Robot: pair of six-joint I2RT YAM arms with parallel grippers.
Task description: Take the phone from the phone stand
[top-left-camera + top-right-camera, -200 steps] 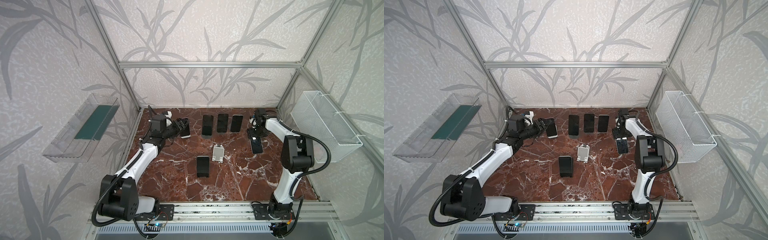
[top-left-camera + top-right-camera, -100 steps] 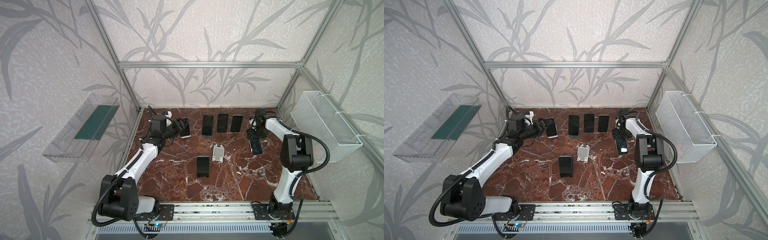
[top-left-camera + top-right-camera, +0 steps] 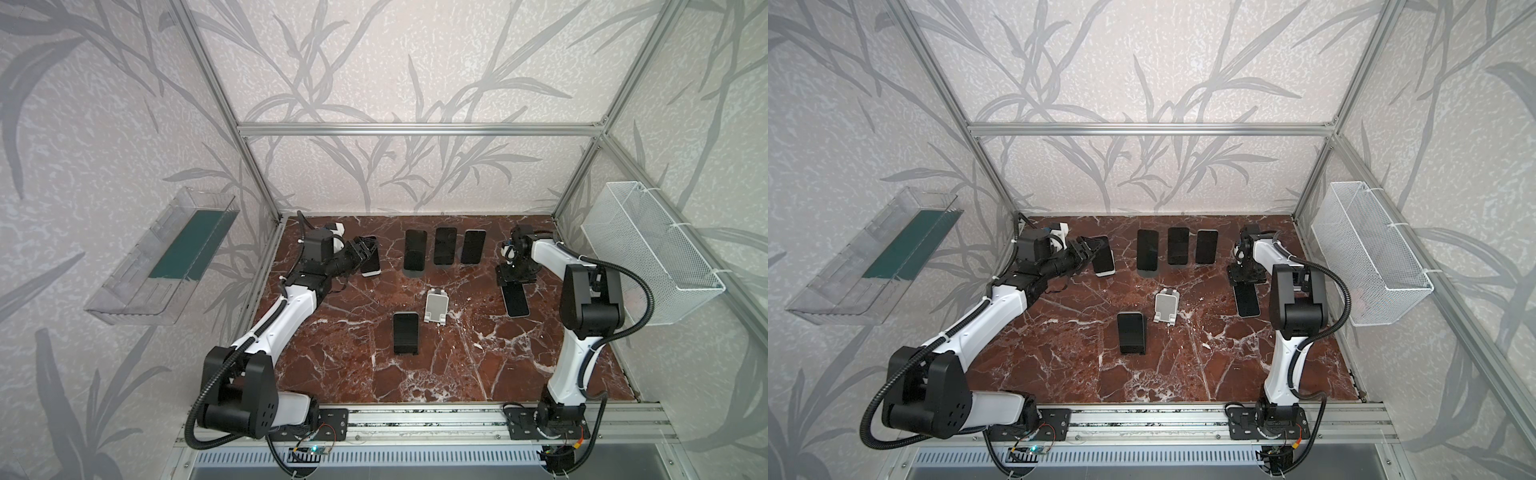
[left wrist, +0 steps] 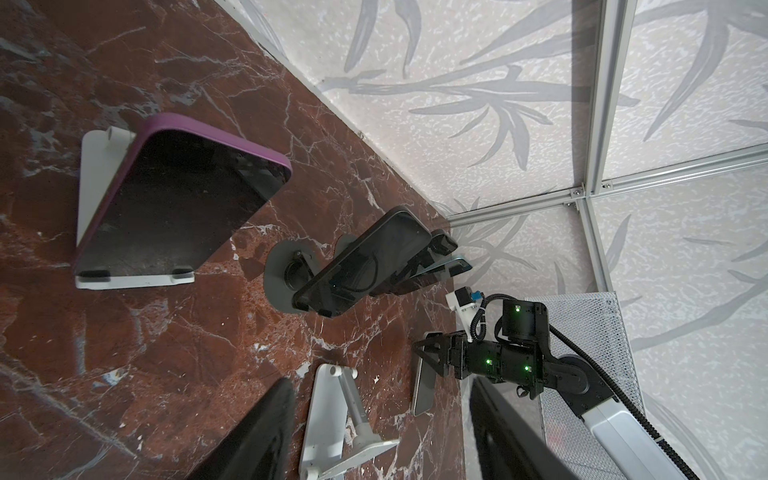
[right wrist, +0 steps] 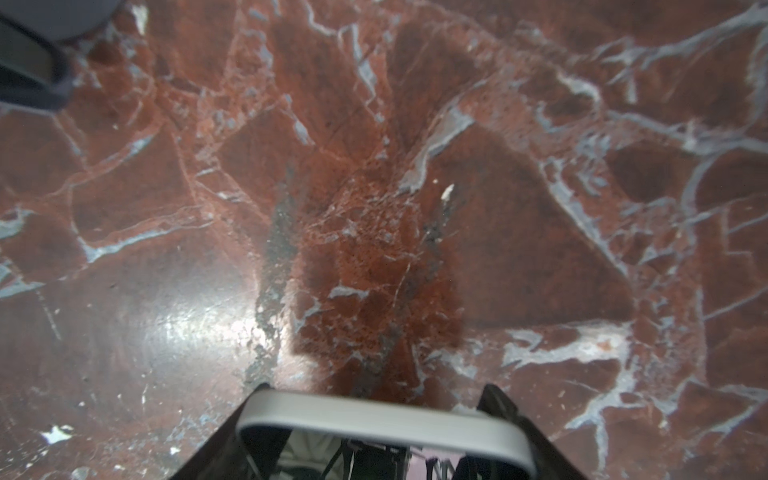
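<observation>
Phone [image 3: 516,301] with the silver rim is clamped in the right fingers [image 5: 503,405], over by the right edge of the bench [image 3: 478,374], more toward the far right corner. From the right wrist cam you see its rounded end wedged between the two dark fingers, with marble right underneath. It hangs down and slants toward the near edge. Honestly can't tell whether its low end touches the bench. It's well apart from the bare white stand [image 3: 436,306], which sits around the middle of the bench.

Left fingers [image 4: 257,432] are spread apart with nothing between them, up near the far left corner. They're just beside the purple-cased phone [image 4: 178,208], which leans on its own white stand [image 4: 93,195]. In both top views the fingertips look to be right at that phone's upper end, but whether they actually touch it I can't tell.

Rest of the bench: three dark phones [image 3: 445,246] are propped on stands in a row along the far edge. One more dark phone [image 3: 406,332] is on a stand just beside the bare one, on its near-left side. White wire basket [image 3: 648,257] hangs on the right wall, and a clear plastic tray [image 3: 166,257] with a green liner hangs on the left wall.
</observation>
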